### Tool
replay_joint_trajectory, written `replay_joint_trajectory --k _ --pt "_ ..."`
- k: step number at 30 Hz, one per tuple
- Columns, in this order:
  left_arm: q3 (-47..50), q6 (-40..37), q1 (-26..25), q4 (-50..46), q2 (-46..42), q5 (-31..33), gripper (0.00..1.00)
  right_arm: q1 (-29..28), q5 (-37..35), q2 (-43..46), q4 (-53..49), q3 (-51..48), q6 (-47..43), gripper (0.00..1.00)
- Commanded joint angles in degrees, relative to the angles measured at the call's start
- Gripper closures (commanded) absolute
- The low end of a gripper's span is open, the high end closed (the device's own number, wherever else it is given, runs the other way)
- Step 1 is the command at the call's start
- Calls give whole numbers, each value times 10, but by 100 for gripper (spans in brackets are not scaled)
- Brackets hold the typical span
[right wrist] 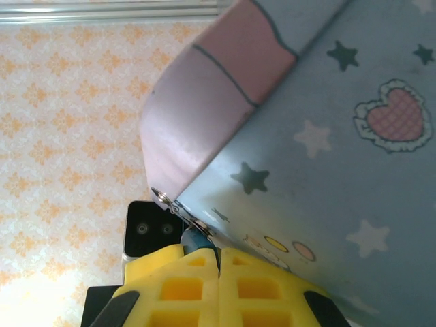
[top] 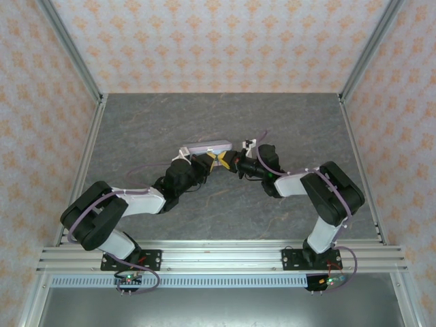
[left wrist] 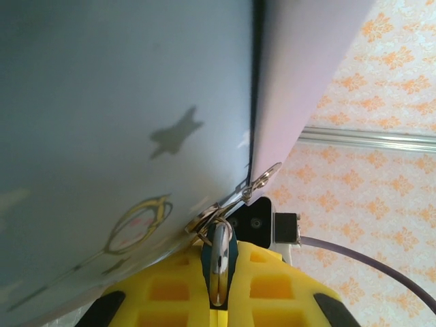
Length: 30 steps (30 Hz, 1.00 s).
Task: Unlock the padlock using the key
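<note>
The pastel-blue tin (top: pixel 204 146) stands near the table centre, where both arms meet. The tiny teal padlock (left wrist: pixel 232 253) hangs from the tin's clasp ring (left wrist: pixel 225 204), its shiny shackle facing the left wrist camera. My left gripper (left wrist: pixel 219 248) is shut on the padlock's body. From the other side, my right gripper (right wrist: pixel 219 251) is shut tip-to-tip against the padlock (right wrist: pixel 195 239). A thin dark sliver, the key (right wrist: pixel 215 257) seen edge-on, is pinched in the seam of its pads. In the top view the left gripper (top: pixel 212 162) and right gripper (top: pixel 228 163) touch at the tin's near side.
Grey table (top: pixel 218 116) with patterned walls on three sides and metal posts (top: pixel 71 51) at the back corners. An aluminium rail (top: pixel 218 257) runs along the near edge. The tin (left wrist: pixel 122 102) looms close to both wrist cameras.
</note>
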State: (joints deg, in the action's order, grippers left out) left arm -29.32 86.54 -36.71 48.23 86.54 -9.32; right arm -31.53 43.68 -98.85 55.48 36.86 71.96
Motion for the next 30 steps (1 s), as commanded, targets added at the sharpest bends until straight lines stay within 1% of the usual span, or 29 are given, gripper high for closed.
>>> replay_joint_trajectory --k 1,5,9,10,13,16,17,21,25,27,30 --pt "-35 -9 -48 64 7 -128 100 -48 18 6 39 34 4 100" --pt "-31 -9 -49 63 12 -124 100 -49 14 0 43 32 12 100" --pt "-18 -9 -49 49 11 -101 100 -44 0 3 32 24 11 100" --pt "-14 -9 -49 46 11 -94 100 -42 -3 4 31 21 13 97" --pt "-2 -13 -49 35 7 -72 100 -30 -16 16 31 4 17 80" --pt "2 -27 -48 16 4 -59 100 -18 -22 35 22 -13 16 59" --pt "4 -33 -48 14 5 -55 100 -15 -24 45 13 -19 12 53" --pt "9 -47 -47 10 14 -50 100 -9 -25 83 -42 -38 -12 36" --pt "15 -53 -46 20 26 -51 100 -3 -27 126 -99 -65 -41 29" --pt "14 -61 -46 14 27 -52 100 2 -32 151 -132 -75 -56 28" --pt "16 -68 -44 7 29 -52 100 5 -46 200 -254 -66 -121 28"
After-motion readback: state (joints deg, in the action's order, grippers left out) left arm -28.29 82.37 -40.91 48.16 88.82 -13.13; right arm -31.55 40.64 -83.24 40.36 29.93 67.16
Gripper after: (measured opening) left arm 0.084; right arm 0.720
